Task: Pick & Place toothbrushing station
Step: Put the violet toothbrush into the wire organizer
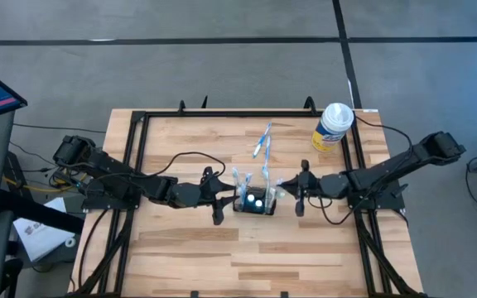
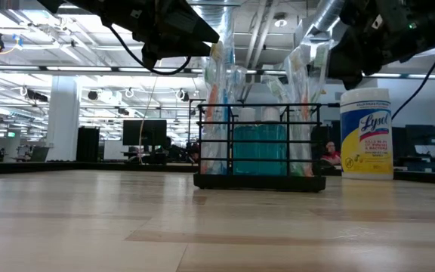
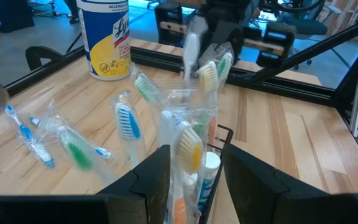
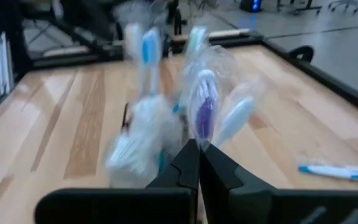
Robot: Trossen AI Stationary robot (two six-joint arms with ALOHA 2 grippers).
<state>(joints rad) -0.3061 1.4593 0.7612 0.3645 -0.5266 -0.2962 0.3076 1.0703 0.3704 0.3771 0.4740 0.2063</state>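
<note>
High view: hung overhead, faced down at a slant, took in the whole surface (image 1: 247, 248) and both arms from far off. Low view: sat at surface level, faced level across into the room, close to the holder (image 2: 259, 147). Left wrist view: looked past its own hand (image 3: 194, 171), very near the holder, toward the far arm. Right wrist view: looked past its own hand (image 4: 199, 165) from the opposite side, equally near. Shared by all four: the holder with its brushes; canister (image 1: 333, 126) in three.
</note>
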